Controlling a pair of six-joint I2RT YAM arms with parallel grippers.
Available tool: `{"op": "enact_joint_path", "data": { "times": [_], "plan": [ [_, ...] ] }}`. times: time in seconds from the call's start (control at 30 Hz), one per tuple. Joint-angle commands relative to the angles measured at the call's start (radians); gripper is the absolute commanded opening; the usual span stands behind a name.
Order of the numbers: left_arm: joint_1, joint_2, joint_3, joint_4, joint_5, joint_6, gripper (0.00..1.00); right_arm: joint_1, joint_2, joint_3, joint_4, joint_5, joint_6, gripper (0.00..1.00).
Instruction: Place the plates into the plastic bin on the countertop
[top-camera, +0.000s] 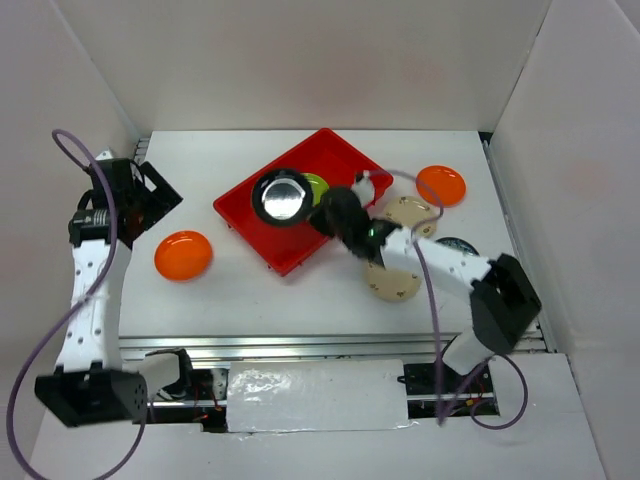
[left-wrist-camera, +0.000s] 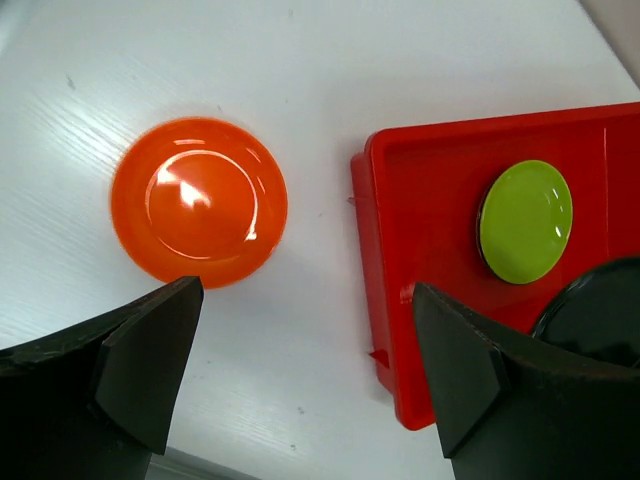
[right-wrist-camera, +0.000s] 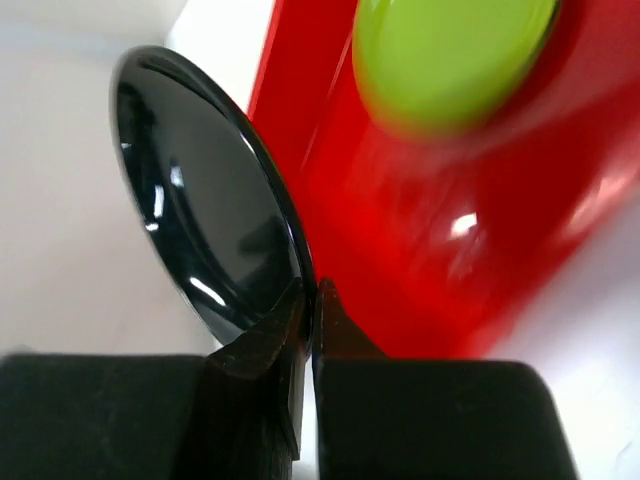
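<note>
A: "Looking across the countertop, what's in the red plastic bin?"

B: "A lime green plate lies inside. A black plate hangs above it, and an orange plate sits outside, left."

A: "Grippers?"

B: "The right gripper is pinched tight on the black plate's rim. The left gripper is spread wide and empty, near the orange one. Mid-placement, I'd say. Next, lower it into the bin, then let go."

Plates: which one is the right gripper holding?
The black plate, pinched by its rim in the right gripper over the red bin. The lime green plate lies inside it; no other plate is gripped.
</note>
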Motion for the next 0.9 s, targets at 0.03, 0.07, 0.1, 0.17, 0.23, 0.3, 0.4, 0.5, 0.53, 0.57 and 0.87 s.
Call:
{"op": "enact_joint_path", "data": {
  "times": [0.03,0.07,0.1,0.17,0.23,0.3,0.4,0.5,0.53,0.57,0.87],
  "plan": [
    [0.146,0.156,-0.050,0.085,0.297,-0.066,0.99,-0.259,0.292,0.417,-0.280,-0.335,-0.413,0.00],
    [0.169,0.171,-0.072,0.098,0.328,-0.080,0.99,-0.280,0.341,0.477,-0.302,-0.355,-0.470,0.00],
    [0.192,0.193,-0.128,0.139,0.371,-0.088,0.99,-0.297,0.425,0.585,-0.316,-0.358,-0.495,0.00],
    [0.241,0.203,-0.175,0.171,0.385,-0.097,0.99,-0.353,0.514,0.705,-0.394,-0.392,-0.531,0.00],
    [0.275,0.205,-0.227,0.200,0.385,-0.088,0.99,-0.395,0.636,0.850,-0.454,-0.429,-0.550,0.00],
    [0.302,0.199,-0.253,0.193,0.377,-0.062,0.99,-0.414,0.697,0.899,-0.445,-0.455,-0.562,0.00],
    [0.339,0.156,-0.282,0.170,0.331,-0.026,0.99,-0.439,0.729,0.902,-0.425,-0.475,-0.573,0.00],
    [0.362,0.103,-0.323,0.153,0.293,-0.008,0.99,-0.456,0.748,0.896,-0.422,-0.503,-0.587,0.00],
    [0.366,0.090,-0.336,0.151,0.291,-0.008,0.99,-0.454,0.749,0.893,-0.419,-0.504,-0.596,0.00],
    [0.364,0.073,-0.366,0.150,0.285,-0.016,0.99,-0.455,0.752,0.889,-0.416,-0.513,-0.601,0.02],
    [0.364,-0.028,-0.503,0.156,0.265,-0.060,0.99,-0.442,0.618,0.745,-0.344,-0.507,-0.622,1.00]
  ]
}}
